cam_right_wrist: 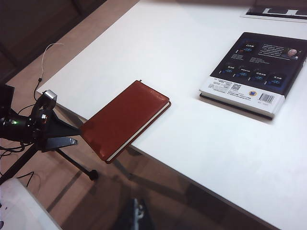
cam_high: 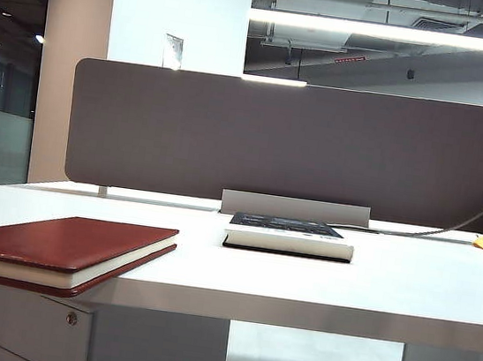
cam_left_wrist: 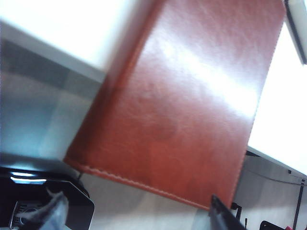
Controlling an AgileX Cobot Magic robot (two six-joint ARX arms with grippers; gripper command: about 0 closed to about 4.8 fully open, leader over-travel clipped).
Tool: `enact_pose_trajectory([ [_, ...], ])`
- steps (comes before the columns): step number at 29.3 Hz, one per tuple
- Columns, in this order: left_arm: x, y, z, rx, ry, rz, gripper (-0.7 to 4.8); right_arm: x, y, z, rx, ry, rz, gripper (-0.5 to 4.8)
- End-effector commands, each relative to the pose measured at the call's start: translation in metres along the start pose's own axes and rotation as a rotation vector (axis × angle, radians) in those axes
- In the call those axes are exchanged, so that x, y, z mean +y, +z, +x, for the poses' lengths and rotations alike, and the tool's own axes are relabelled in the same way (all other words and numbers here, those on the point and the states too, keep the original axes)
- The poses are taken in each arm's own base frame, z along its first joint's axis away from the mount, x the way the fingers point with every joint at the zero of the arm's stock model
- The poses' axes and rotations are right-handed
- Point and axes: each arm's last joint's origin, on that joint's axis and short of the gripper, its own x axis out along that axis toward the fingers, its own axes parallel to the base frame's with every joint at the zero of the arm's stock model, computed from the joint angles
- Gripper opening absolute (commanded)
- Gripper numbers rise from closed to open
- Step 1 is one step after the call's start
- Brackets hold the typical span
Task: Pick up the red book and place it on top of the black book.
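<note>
From the right wrist camera I see the dark red, leather-like hardcover notebook lying flat on the white table, one end hanging out past the table's edge over the floor. The flat black-covered book with pale print and thick white page edges lies on the same table, well apart from the red one, closer to the grey partition panel.

My left gripper sits just off the table edge at the overhanging end of the red notebook. In the left wrist camera its two dark fingertips stand wide apart, open and holding nothing, with the notebook's stitched edge just beyond them.

My right gripper shows only as a dark blurred tip low above the floor; it is closed.
</note>
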Motion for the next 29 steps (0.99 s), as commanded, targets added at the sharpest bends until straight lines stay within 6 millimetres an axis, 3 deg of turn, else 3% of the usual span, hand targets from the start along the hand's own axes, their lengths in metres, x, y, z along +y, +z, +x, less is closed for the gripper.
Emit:
enact_pose_trajectory([
  [1, 0.0, 0.004, 0.004, 0.002, -0.022, 0.001, 3.82, 0.001, 0.002, -0.001, -0.013, 0.002, -0.014, -0.06],
  [15, 0.008, 0.017, 0.025, 0.007, -0.097, -0.045, 3.81, 0.001, 0.0, -0.002, 0.002, 0.0, -0.005, -0.06],
  [29, 0.012, 0.02, 0.033, 0.008, -0.101, -0.055, 3.59, 0.001, 0.0, -0.002, 0.001, 0.0, -0.01, -0.06],
])
